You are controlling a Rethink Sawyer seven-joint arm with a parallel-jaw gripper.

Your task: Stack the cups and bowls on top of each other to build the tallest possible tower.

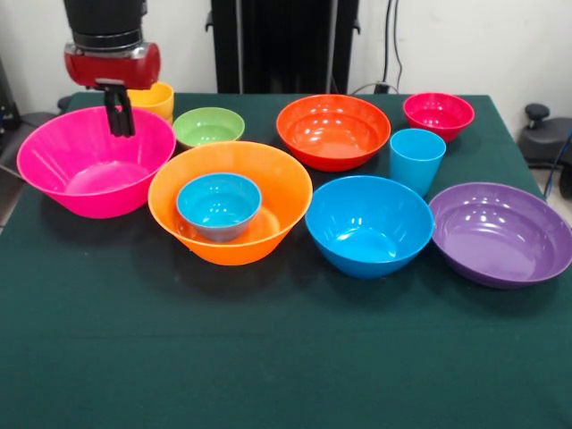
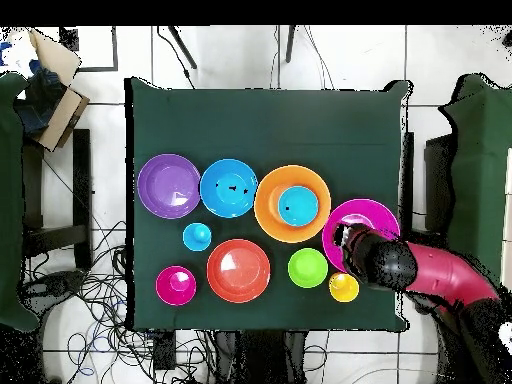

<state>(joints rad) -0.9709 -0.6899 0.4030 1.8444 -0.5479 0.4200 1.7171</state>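
Teal bowl point(image 1: 218, 205) sits inside orange bowl point(image 1: 230, 201); no writing legible.

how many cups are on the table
2. The yellow cup stands at the far edge behind the pink bowl; the light blue cup stands between the blue bowl and the magenta bowl.

A robotics lab, by the look of it — a table point(image 1: 286, 375) draped in dark green cloth stands on a pale tiled floor point(image 2: 240, 45), with a black stand point(image 1: 284, 45) against a white wall behind the table. Loose cables point(image 2: 110, 310) sprawl over the floor beside the table — a cardboard box point(image 2: 52, 85) sits off one corner.
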